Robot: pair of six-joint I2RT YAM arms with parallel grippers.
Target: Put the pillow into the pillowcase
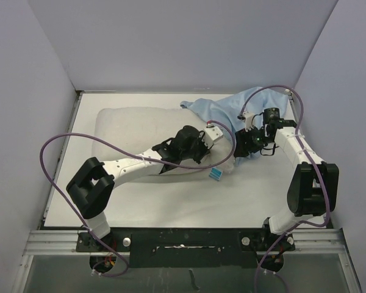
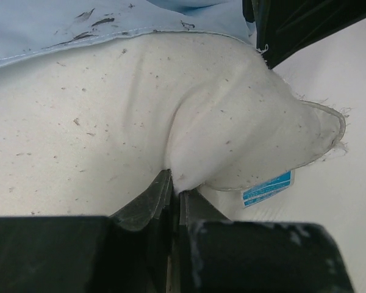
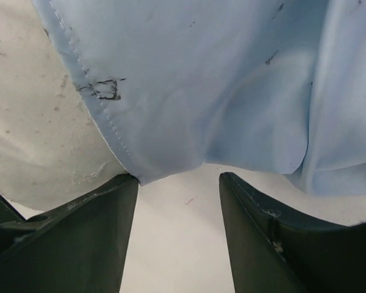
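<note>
Beside the pillowcase (image 1: pixel 218 110), left fingers (image 2: pixel 147 200) pinch the pillow (image 2: pixel 110 122).

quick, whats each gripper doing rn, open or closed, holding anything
left gripper: closed, pinching a fold of the pillow
right gripper: open, jaws apart at the pillowcase hem, nothing clamped

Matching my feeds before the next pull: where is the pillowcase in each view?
Top external: pillowcase right of centre, lying over the right end of the pillow.
Left wrist: pillowcase along the top edge, above the pillow.
Right wrist: pillowcase fills the upper frame.
Shared landmark: the off-white pillow bordering its hem.
</note>
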